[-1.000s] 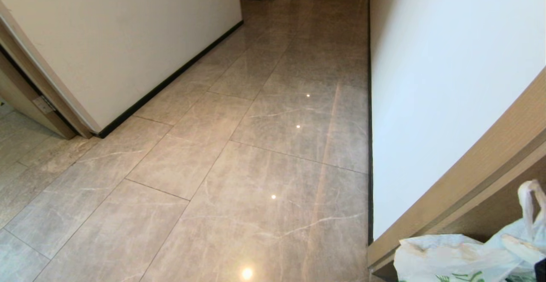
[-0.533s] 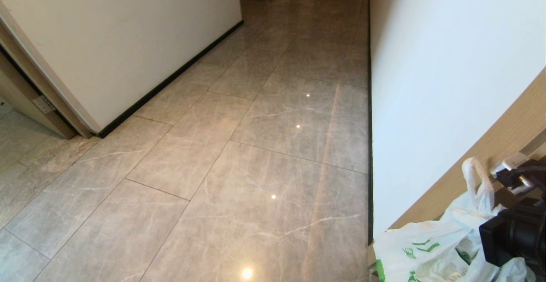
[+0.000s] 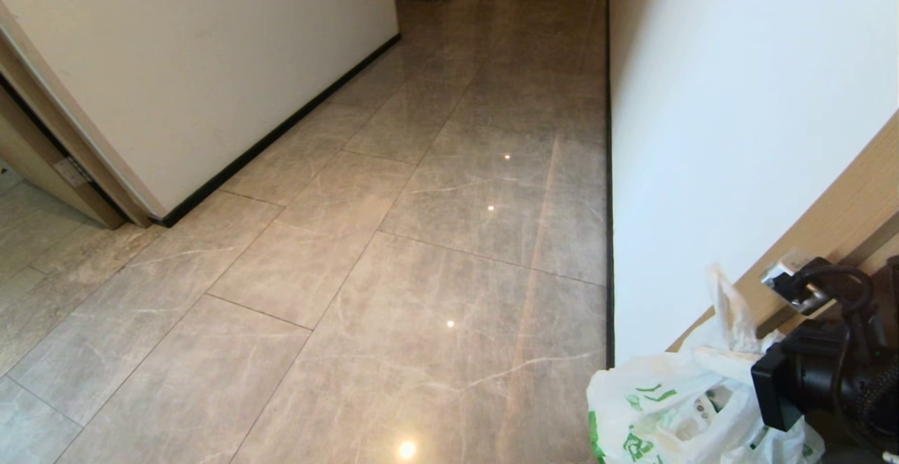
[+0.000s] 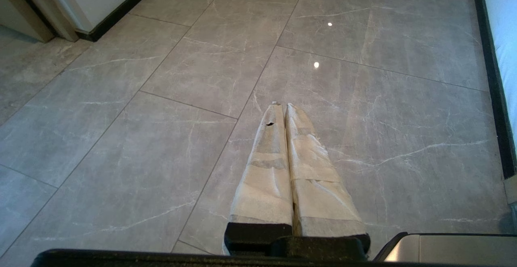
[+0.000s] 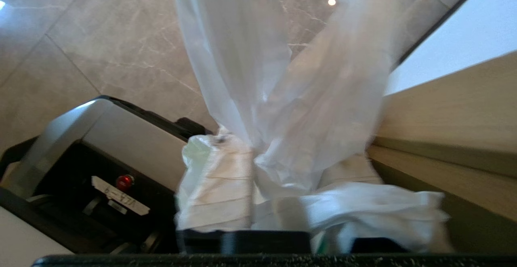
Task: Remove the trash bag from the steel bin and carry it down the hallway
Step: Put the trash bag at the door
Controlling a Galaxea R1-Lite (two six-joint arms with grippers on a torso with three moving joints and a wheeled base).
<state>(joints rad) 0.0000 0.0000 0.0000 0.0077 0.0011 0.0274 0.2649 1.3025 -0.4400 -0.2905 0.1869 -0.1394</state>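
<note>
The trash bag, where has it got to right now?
The trash bag sits low at the head view's right, against the wood-trimmed wall, beside the right claw.

Black robot arms with tape-wrapped fingers

The left gripper (image 4: 282,107) has two long tapered fingers (image 4: 264,166) bound in off-white tape on a black base; the right arm (image 3: 822,376) is a boxy black housing with looping black cable and a silver-grey plug.

The trash bag (image 3: 674,408) is running off the head view's bottom edge, with the right arm covering its right side. In the right wrist view its plastic is blurring and hiding the right claw (image 5: 278,186).
</note>
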